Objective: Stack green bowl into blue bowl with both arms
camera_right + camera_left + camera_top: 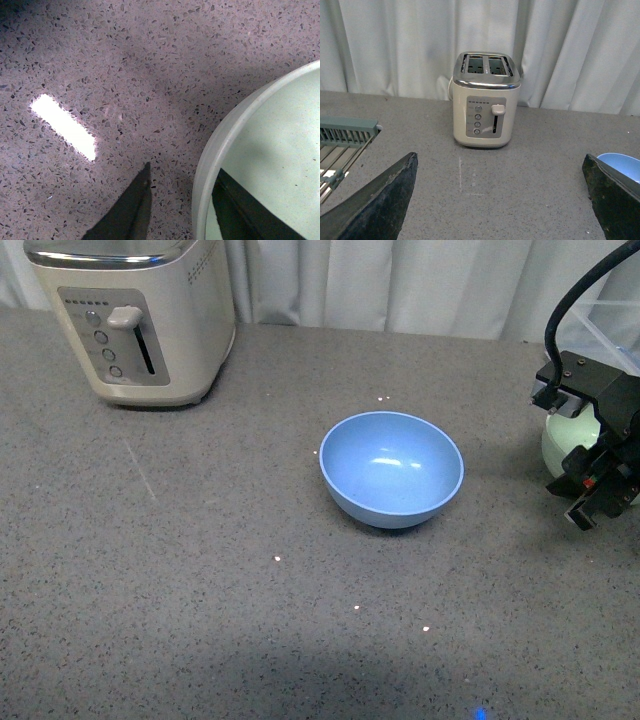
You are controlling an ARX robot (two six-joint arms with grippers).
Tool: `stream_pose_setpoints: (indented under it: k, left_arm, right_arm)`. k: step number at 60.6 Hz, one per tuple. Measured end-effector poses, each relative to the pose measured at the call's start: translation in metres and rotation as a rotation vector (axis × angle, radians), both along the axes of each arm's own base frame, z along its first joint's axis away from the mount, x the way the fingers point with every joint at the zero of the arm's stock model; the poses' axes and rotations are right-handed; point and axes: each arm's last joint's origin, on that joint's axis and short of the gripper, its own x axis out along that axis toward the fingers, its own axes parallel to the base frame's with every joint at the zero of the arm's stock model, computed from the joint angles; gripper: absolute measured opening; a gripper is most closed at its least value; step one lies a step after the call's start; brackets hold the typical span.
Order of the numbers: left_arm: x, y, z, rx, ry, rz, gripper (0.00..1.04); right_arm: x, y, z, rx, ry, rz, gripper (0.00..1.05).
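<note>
Front: blue bowl [391,468] upright mid-counter [200,570], nothing in it. The green bowl [566,441] is at the far right, well apart from the blue one and mostly hidden behind the right arm; only a pale sliver of wall shows. Right gripper [592,502] sits down over it, partly cut by the frame edge, so the finger gap isn't readable here. Toaster [135,315] back left, top cropped. Left arm not in frame.

Left wrist: left gripper [500,156] is released, with its two dark fingers [380,200] spread wide and nothing between them but bare counter. Toaster [486,100] straight ahead, against the curtain [395,45]. A slice of blue bowl [622,165] peeks past one finger, the rest is cut off. Part of a grey-green rack [345,132] at the frame edge.

Right wrist: right gripper [183,169] straddles the green bowl [280,140] rim, one finger inside and one outside. The outer finger is clear of the wall with counter visible between, so it's not clamped. Most of the bowl is out of frame. Bright glare streak [62,127] on the counter.
</note>
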Motion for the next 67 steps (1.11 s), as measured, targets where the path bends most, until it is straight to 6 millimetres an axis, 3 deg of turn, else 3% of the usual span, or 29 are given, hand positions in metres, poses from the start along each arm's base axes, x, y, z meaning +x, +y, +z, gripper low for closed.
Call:
stream_pose_setpoints:
  k: [7,19,28,36,44,55,67]
  left_arm:
    - [0.000,0.000,0.000,0.000,0.000,0.000,0.98]
    - [0.000,0.000,0.000,0.000,0.000,0.000,0.98]
    - [0.000,0.000,0.000,0.000,0.000,0.000,0.98]
    - [0.000,0.000,0.000,0.000,0.000,0.000,0.98]
    - [0.000,0.000,0.000,0.000,0.000,0.000,0.98]
    - [0.000,0.000,0.000,0.000,0.000,0.000,0.98]
    - [0.000,0.000,0.000,0.000,0.000,0.000,0.98]
  right_arm:
    - [0.001,-0.001,0.001,-0.008,-0.007,0.007,0.01]
    - [0.003,-0.001,0.004,-0.016,-0.017,0.016,0.02]
    - [-0.001,0.016,0.030,-0.027,-0.100,0.109,0.02]
    - [-0.010,0.053,0.070,-0.011,-0.221,0.264,0.02]
    - [-0.026,0.093,0.091,0.002,-0.274,0.411,0.02]
    - [-0.048,0.143,0.084,0.032,-0.245,0.555,0.02]
    - [-0.056,0.163,0.068,0.027,-0.190,0.585,0.02]
